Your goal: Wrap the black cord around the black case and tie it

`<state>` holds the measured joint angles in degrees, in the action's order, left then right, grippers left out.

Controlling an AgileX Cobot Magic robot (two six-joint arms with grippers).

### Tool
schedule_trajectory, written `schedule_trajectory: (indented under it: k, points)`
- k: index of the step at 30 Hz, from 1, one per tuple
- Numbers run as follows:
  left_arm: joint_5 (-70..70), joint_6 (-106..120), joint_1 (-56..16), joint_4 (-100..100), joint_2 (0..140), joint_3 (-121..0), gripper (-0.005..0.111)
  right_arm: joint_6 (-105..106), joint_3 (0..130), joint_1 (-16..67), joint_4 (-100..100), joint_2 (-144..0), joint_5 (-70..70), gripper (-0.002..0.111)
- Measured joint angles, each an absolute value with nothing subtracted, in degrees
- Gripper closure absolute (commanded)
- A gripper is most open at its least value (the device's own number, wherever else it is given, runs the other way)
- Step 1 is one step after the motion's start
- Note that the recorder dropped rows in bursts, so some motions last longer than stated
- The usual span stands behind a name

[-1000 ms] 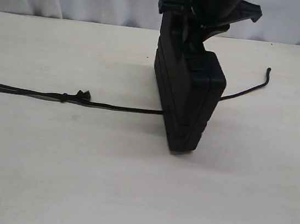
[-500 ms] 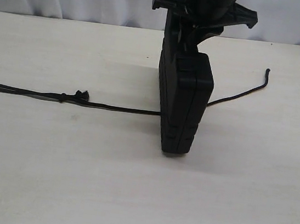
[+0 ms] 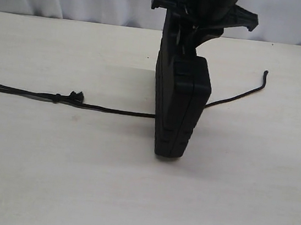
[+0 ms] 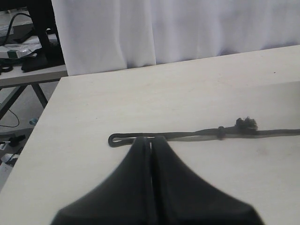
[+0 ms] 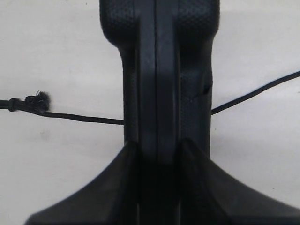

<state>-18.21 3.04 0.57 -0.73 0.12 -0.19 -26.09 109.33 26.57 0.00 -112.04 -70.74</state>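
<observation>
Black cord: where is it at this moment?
Exterior view: the black cord lies across the table, from the left edge past the upright black case to its right. Left wrist view: its end loop sits by the left tool.

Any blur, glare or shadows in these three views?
Exterior view: soft even light, no glare, the black case throws a faint shadow leftward. Left wrist view: left fingers blurred, the black cord sharp. Right wrist view: right fingers soft, case grain crisp.

The upright black case [image 3: 178, 110] blocks the middle of the worktop [image 3: 128, 198]; the black cord [image 3: 112, 109] stretches low across both sides; the near strip lies open.
</observation>
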Motion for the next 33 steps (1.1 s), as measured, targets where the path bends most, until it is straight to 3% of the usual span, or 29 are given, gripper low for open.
schedule_trajectory:
  k: [33]
  points:
    - [-18.21, 3.04, 0.57, -0.73, 0.12, -0.19, 0.107, -24.98, 108.73, 26.80, 0.50, -111.58, -71.58, 0.104]
